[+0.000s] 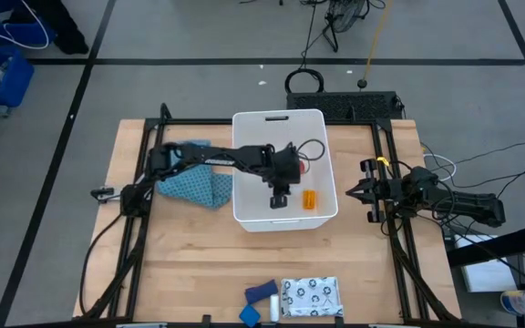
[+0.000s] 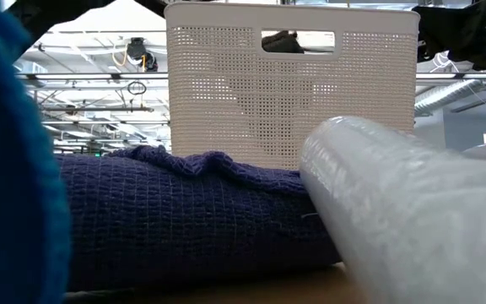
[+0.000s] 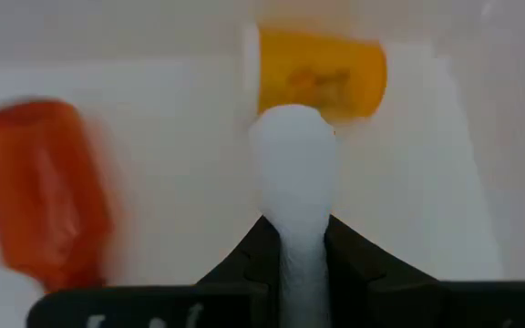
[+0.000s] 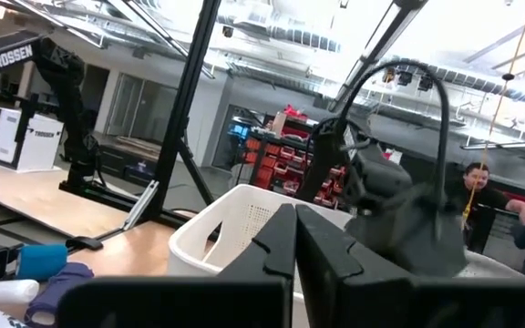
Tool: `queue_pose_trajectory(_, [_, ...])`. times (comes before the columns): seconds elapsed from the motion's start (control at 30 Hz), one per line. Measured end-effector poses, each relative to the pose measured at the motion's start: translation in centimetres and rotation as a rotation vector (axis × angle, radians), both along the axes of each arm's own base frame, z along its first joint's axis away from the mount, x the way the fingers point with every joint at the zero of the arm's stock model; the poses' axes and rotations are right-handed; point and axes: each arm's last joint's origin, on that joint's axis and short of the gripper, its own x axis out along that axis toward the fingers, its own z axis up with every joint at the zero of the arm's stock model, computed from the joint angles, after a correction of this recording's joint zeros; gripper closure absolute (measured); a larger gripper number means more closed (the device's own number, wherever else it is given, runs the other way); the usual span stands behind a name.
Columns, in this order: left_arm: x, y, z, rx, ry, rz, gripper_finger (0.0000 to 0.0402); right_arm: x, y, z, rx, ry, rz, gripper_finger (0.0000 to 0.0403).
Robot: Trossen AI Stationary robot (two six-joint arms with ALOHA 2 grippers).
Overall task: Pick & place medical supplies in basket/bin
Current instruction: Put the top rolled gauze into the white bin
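- Left claw (image 1: 281,199) is reaching down inside the big white rectangular plastic tub (image 1: 253,121), which is sitting at the tabletop's (image 1: 199,264) far-centre, and is pinching a white tube (image 3: 293,173) betw. its fingers.
- Orange translucent pill bottle (image 1: 309,200) and red bottle (image 3: 44,191) are lying on the tub floor, nr the tube tip.
- Right claw (image 1: 355,191) is waiting w/ fingers pressed together by the right edge.
- Flat white dark-patterned pouch (image 1: 310,297) and blue pieces (image 1: 261,292) are lying at the near edge.
- Teal patterned cloth (image 1: 194,185) is lying left of tub.
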Motion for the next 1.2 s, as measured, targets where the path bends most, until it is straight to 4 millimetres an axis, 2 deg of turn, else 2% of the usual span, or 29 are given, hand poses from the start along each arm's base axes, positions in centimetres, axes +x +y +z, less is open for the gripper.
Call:
queue_pose_trajectory(0.27, [0.4, 0.1, -3.2, -0.019, 0.064, 0.009, 0.0351, 0.0, 0.0, 0.0, 0.001, -0.003, 0.0, 0.0403])
queue_pose_trajectory(0.37, [0.4, 0.1, -3.3, -0.021, 0.066, 0.009, 0.0348, 0.0, 0.0, 0.0, 0.002, -0.003, 0.001, 0.0403])
queue_pose_trajectory(0.57, [0.4, 0.1, -3.3, -0.03, 0.067, -0.002, 0.0314, 0.0, 0.0, 0.1, 0.002, -0.006, 0.001, 0.0403])
queue_pose_trajectory(0.73, [0.4, 0.0, -3.4, -0.041, 0.068, -0.01, 0.0271, 0.0, 0.0, 0.1, 0.002, -0.006, 0.001, 0.0403])
queue_pose_trajectory(1.0, [0.3, 0.0, -3.1, -0.04, 0.066, -0.006, 0.0164, 0.0, 0.0, 0.1, 0.002, -0.006, 0.001, 0.0403])
queue_pose_trajectory(1.1, [0.3, 0.0, -2.2, -0.022, 0.044, -0.016, 0.0134, 0.0, 0.0, 0.1, 0.002, -0.006, 0.001, 0.0403])
queue_pose_trajectory(1.2, [0.3, 0.0, -0.2, -0.003, 0.01, -0.029, 0.0113, 0.0, 0.0, 0.1, 0.002, -0.005, 0.001, 0.0403])
